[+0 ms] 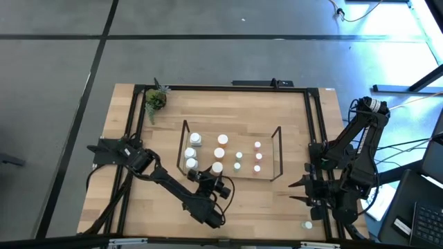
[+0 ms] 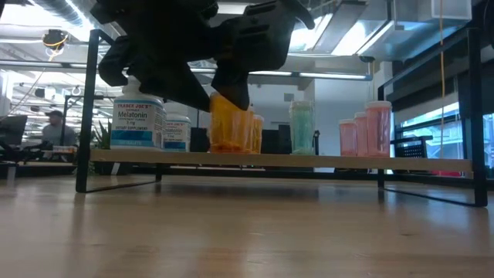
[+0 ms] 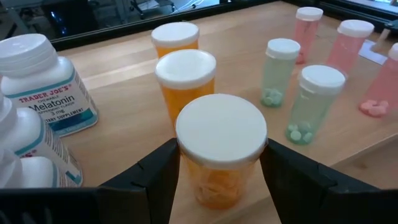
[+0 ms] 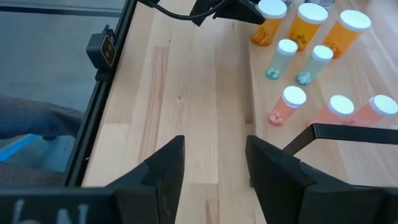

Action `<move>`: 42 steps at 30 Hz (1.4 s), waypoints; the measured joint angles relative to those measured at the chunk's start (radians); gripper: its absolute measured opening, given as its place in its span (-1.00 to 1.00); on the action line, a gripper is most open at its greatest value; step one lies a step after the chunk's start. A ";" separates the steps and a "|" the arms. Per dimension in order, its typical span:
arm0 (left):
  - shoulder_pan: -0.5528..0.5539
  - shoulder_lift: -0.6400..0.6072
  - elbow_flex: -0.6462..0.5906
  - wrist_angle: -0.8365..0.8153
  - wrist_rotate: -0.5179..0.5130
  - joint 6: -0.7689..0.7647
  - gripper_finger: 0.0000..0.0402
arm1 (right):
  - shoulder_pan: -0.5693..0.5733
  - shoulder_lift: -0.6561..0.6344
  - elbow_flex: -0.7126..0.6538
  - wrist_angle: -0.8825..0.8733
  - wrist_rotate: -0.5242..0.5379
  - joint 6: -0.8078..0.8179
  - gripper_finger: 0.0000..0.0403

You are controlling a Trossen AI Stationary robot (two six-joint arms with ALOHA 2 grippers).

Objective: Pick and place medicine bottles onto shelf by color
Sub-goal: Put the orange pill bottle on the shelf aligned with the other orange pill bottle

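A plant (image 1: pixel 156 100) is sitting at the worktop's (image 1: pixel 235 207) far left corner. On the wire shelf (image 1: pixel 277 153), white bottles (image 1: pixel 194 149) are standing leftmost, then orange bottles (image 1: pixel 221 146), teal (image 1: pixel 238 160) and pink (image 1: pixel 257 157). The left gripper (image 3: pixel 221 171) is grasping the nearest orange bottle (image 3: pixel 219 155) in its fingers at the shelf's front edge, two orange bottles crowding just behind. The right gripper (image 4: pixel 214 165) is waiting at the right, fingers released, one small bottle (image 1: pixel 307 225) standing near it.
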 joint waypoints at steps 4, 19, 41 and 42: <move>0.000 0.000 0.000 0.000 0.001 0.000 0.04 | 0.000 0.000 0.000 0.002 0.000 -0.003 -0.15; -0.001 0.000 0.000 0.000 0.005 0.001 0.04 | 0.000 0.000 0.000 0.005 -0.125 -0.003 -0.15; -0.003 0.000 0.000 0.003 0.031 0.016 0.10 | 0.000 0.000 0.000 0.009 -0.345 -0.003 -0.15; -0.003 0.000 0.000 0.003 0.023 0.028 0.12 | 0.000 0.000 0.000 0.010 -0.345 -0.003 -0.15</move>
